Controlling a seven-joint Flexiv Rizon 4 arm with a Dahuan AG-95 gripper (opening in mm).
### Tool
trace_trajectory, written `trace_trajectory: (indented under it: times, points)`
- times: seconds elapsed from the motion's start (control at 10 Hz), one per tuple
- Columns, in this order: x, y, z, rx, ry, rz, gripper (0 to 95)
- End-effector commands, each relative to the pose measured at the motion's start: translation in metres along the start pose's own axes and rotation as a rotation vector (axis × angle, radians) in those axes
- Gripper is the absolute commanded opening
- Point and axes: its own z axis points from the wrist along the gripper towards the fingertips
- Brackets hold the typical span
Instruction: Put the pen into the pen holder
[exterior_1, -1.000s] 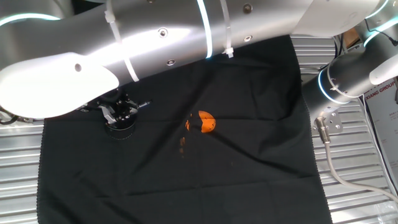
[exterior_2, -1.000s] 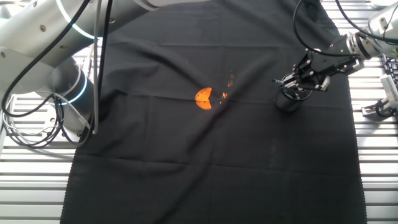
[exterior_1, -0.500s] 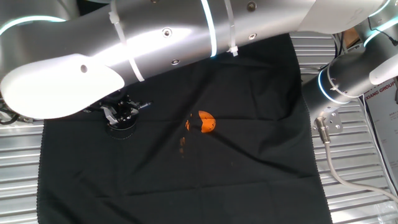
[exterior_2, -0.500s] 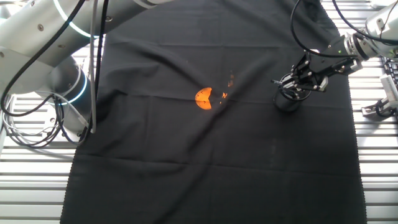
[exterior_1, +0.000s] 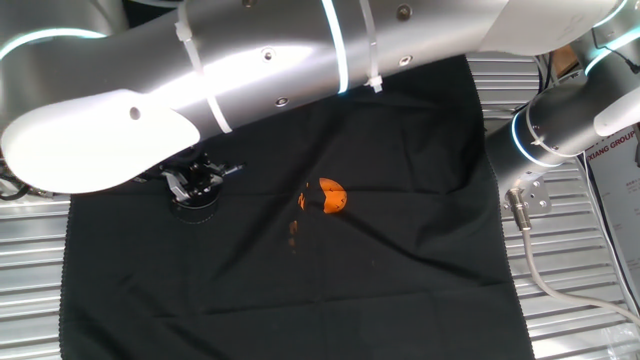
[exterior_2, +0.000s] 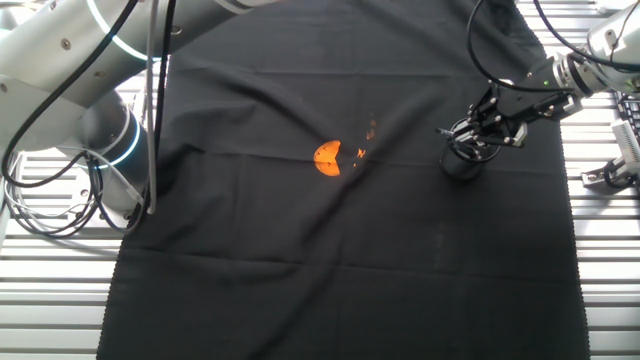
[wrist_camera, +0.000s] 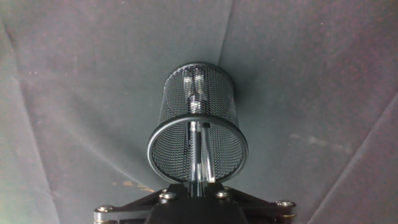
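The pen holder (wrist_camera: 163, 109) is a round black mesh cup with a shiny rim, standing on the black cloth (wrist_camera: 323, 74). It also shows at the cloth's left side (exterior_1: 193, 207) and right side (exterior_2: 462, 165) in the two fixed views. The pen (wrist_camera: 199, 152), slender with silvery glints, runs from my jaws down into the cup, its tip near the bottom. My gripper (wrist_camera: 199, 188) is directly above the cup's mouth, shut on the pen's upper end. In the fixed views the gripper (exterior_1: 196, 181) (exterior_2: 482, 128) hangs just over the cup.
A small orange object (exterior_1: 331, 196) (exterior_2: 327, 158) lies mid-cloth with orange specks beside it. A second robot arm (exterior_1: 560, 125) stands at the cloth's edge with cables. Ribbed metal table (exterior_1: 580, 320) surrounds the cloth.
The arm has shifted very slightly; the gripper has stayed over the cup with the pen in it.
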Motion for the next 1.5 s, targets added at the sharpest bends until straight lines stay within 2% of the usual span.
trace_trajectory:
  times: [0.1,1.5]
  points:
    - [-0.0018,0.0005,-0.0018,-0.002,0.014,0.001,0.0]
    - [-0.0061,0.0017,-0.0010,-0.003,0.020,0.003,0.0]
